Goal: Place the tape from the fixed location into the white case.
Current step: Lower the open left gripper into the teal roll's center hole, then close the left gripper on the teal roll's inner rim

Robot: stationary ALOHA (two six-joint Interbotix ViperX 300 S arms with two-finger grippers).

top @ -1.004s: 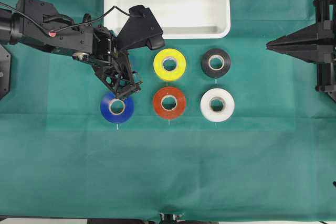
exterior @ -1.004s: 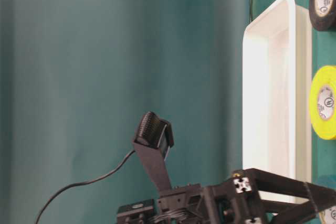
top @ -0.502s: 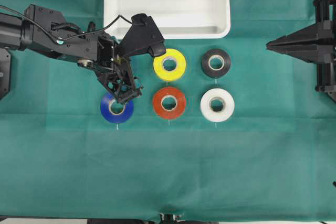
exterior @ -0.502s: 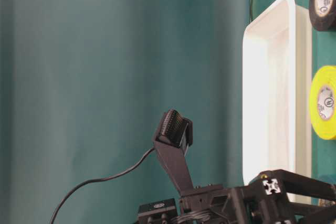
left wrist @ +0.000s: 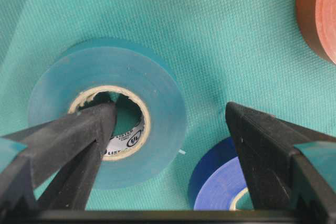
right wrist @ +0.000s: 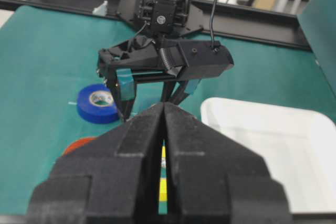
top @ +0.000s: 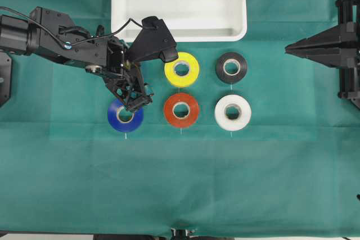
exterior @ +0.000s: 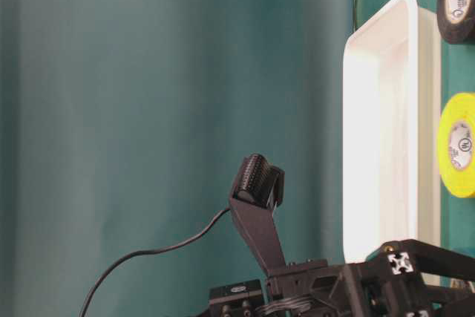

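Lowered left gripper (left wrist: 165, 124) straddles the tape (left wrist: 107, 124), jaws wide (blue roll (left wrist: 223, 182) beside); right gripper (right wrist: 163, 129) closed.

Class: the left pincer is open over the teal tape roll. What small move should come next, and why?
Probably close the left pincer on the teal tape roll. One finger already sits inside the cardboard core while the other stands outside the roll's wall, so the wall lies between them. The white case lies beyond, with nothing in it.
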